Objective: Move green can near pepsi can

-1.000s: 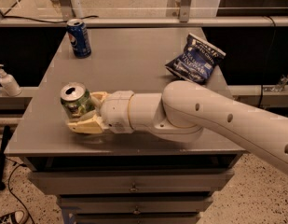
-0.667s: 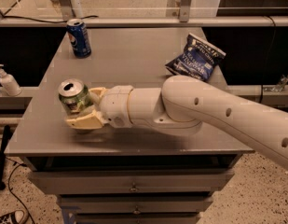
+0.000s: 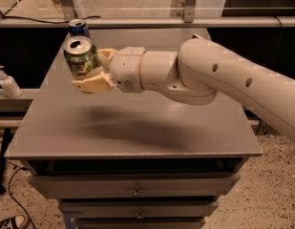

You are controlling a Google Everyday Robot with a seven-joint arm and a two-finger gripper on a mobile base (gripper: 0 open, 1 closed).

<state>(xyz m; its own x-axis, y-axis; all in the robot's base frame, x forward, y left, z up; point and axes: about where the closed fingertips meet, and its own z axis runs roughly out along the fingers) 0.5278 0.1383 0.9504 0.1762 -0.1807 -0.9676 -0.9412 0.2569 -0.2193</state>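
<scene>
Grey table [image 3: 137,132], drawers beneath. Hand [image 3: 91,70], upper left of frame: clamped on green can [image 3: 80,56], lifted off the table and carried up-frame since a second ago. Pepsi can [image 3: 79,27]: just behind. Judged: set-down remains.

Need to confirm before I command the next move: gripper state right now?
Gripper: shut on the green can, held above the table, with the pepsi can behind it.
</scene>
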